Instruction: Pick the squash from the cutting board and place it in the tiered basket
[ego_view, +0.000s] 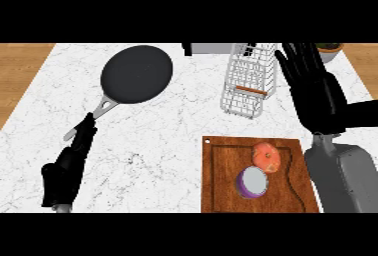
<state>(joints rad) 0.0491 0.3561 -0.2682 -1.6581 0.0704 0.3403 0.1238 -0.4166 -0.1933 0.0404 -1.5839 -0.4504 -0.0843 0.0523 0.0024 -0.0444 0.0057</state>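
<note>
From the head view, a white marble-patterned counter top (170, 140) fills most of the scene, and the landmark on it is a brown wooden cutting board (225, 192) with a grooved edge, lying toward the lower right. On that board, in its upper right part, sits the round orange squash (267, 157), and just below it, touching or nearly so, lies a round purple container (253, 181) with a flat pale grey top. Directly above the board, well apart from it, stands the white wire tiered basket (249, 80), with a small brown bar across its lower tier. Far to the upper left of the board rests a black round frying pan (136, 74) with a silver handle pointing down and left. The robot's right hand (314, 85), black with straight spread fingers, is open and holds nothing; it shows above and right of the board, beside the basket's right edge, its grey forearm running down past the board's right side. The left hand (68, 170), also open with fingers straight, lies well left of the board, its fingertips at the end of the pan's handle.
</note>
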